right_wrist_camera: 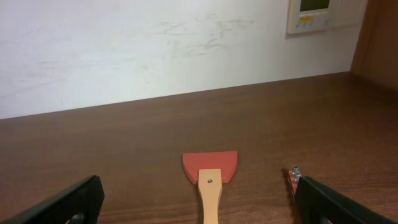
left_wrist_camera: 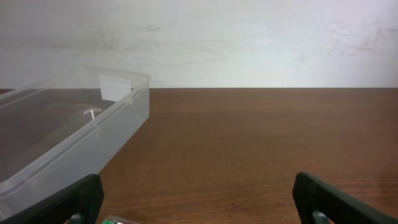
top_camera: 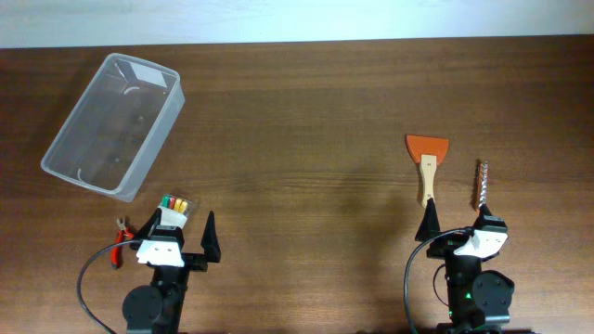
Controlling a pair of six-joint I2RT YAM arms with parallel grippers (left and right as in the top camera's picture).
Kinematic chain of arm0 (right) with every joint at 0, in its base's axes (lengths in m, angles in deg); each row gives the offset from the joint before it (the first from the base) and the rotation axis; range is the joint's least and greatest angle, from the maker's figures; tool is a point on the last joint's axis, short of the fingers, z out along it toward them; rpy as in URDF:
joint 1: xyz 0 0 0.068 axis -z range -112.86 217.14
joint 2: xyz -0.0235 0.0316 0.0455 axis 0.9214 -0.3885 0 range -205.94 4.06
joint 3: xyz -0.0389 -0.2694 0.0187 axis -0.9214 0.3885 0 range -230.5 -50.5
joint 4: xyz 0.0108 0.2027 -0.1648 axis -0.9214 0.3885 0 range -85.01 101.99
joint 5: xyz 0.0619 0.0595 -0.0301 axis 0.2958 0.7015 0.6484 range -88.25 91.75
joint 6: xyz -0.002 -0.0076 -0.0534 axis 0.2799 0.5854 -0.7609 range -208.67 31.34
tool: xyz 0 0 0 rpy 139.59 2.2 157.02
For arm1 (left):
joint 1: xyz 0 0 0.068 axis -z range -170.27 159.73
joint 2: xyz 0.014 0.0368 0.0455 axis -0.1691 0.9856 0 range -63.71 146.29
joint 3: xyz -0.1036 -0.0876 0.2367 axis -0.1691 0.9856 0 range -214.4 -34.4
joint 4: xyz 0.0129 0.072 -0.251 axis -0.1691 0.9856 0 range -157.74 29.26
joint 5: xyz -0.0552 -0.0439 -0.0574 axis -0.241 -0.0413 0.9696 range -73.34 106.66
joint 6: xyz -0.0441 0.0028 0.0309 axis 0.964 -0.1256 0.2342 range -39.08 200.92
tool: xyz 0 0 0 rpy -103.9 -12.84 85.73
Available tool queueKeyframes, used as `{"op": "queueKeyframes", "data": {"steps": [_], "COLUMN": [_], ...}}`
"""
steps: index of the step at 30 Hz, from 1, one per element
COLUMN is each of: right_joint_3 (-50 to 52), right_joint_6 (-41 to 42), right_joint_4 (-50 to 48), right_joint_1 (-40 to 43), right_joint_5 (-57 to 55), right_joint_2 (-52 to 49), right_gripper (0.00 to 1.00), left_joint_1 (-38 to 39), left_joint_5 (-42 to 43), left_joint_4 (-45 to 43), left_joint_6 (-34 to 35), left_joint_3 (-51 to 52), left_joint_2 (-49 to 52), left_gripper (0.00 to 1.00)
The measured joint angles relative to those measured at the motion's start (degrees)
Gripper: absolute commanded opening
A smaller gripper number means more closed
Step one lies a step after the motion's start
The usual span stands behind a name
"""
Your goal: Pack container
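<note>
Container (top_camera: 113,125): clear tub, far-left part of the table (top_camera: 306,139), set on a diagonal, open side up, looks empty. White sticker (left_wrist_camera: 117,87) on its far end wall, no writing readable on it. The container's near corner is ahead and to the left of the left gripper (top_camera: 178,232); close, not touching, nothing of it between the fingers. From the left wrist view the tub fills the left side, just beyond the left finger (left_wrist_camera: 81,199). Left jaws spread wide, holding nothing. The arm sits at the near table edge, the gripper raised and level, aimed at the far edge. A pack of coloured sticks (top_camera: 174,202) with green, yellow and red tips lies right in front of the left gripper; contact can't be told. Red-handled pliers (top_camera: 121,243) lie beside the left arm's left side. The right gripper (top_camera: 458,225) is well apart from the container, over on the right side, in the same pose: near edge, raised, level, pointing forward. Its jaws are wide open and empty. A scraper (top_camera: 427,162) with an orange blade and wooden handle lies ahead of it, the handle end lying on the table, lower than the open fingers, no grip on it. A thin twisted silver and red rod (top_camera: 482,183) lies to the right of the scraper, near the right finger; what it is can't be told. A wall panel (right_wrist_camera: 314,15) with a display shows at top right in the right wrist view, its text too small to read.
</note>
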Motion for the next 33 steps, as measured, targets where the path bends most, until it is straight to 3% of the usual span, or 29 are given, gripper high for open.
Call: {"op": "queueKeyframes", "data": {"steps": [22,27,33], "right_joint_3": [-2.6,-16.4,-43.6], "right_joint_6": [1.4,1.5,1.0], "right_joint_4": [2.1,10.9,31.3], "right_joint_1": [0.0,0.0,0.0], "right_joint_5": [1.6,3.0,5.2], "right_joint_2": [-3.2,-15.7,-38.6], "right_gripper": [0.99,0.99,0.99], "left_joint_1": [0.0,-0.1,-3.2], "left_joint_5": [-0.5,-2.9,-4.8], "left_joint_4": [0.6,4.5,20.4], "left_joint_6": [1.2,2.0,2.6], "left_joint_3": [-1.4,-11.6,-34.8], "left_joint_2": [1.8,12.6,39.0], "left_gripper": [0.99,0.99,0.99]}}
